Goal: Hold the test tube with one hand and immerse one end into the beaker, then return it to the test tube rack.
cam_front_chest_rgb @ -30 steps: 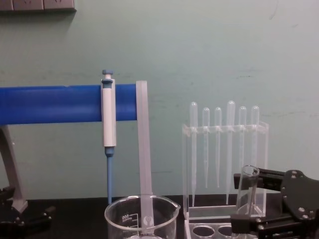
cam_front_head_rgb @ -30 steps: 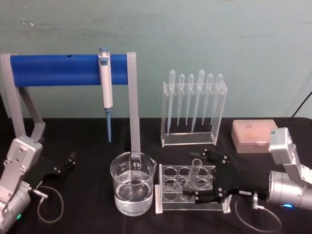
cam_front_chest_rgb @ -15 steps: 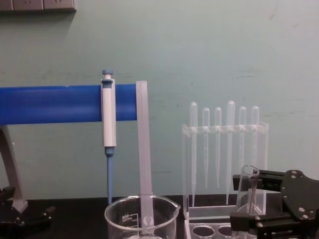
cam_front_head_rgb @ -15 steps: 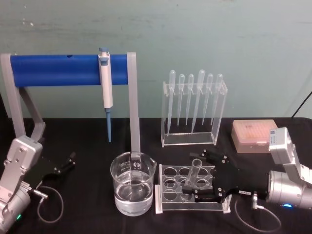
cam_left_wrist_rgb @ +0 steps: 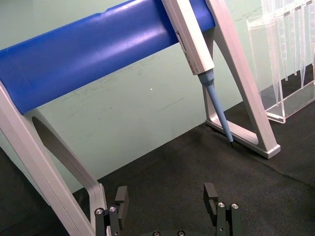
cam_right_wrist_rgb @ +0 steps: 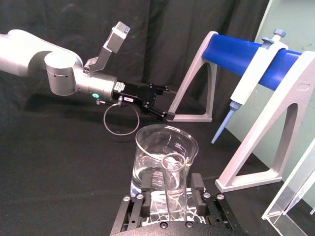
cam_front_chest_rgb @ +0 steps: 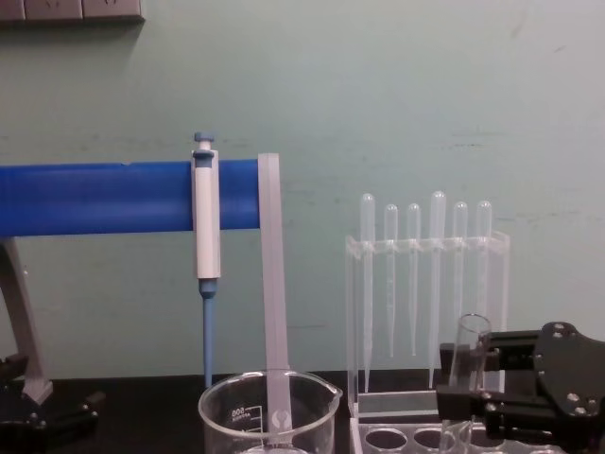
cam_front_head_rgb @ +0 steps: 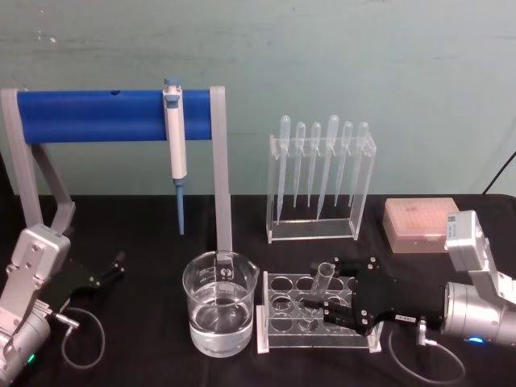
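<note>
The beaker point(cam_front_chest_rgb: 284, 426) carries white print point(cam_front_chest_rgb: 242, 413); through the glass it looks like a mirrored "800", and the small line under it cannot be read. The white label point(cam_front_head_rgb: 403, 320) on the right pincer point(cam_front_head_rgb: 320, 305) is too small to read

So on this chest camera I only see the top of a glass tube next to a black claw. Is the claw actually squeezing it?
Observer: Not from what the right wrist view shows. The right gripper has its fingers on either side of the test tube, with a small gap on each side.
Visitor: Is there anything in the big glass?
Observer: Yes, the head view shows the beaker partly filled with clear liquid.
Visitor: And the other arm?
Observer: The left gripper is low over the table, far to the left, and it is open with nothing in it.
</note>
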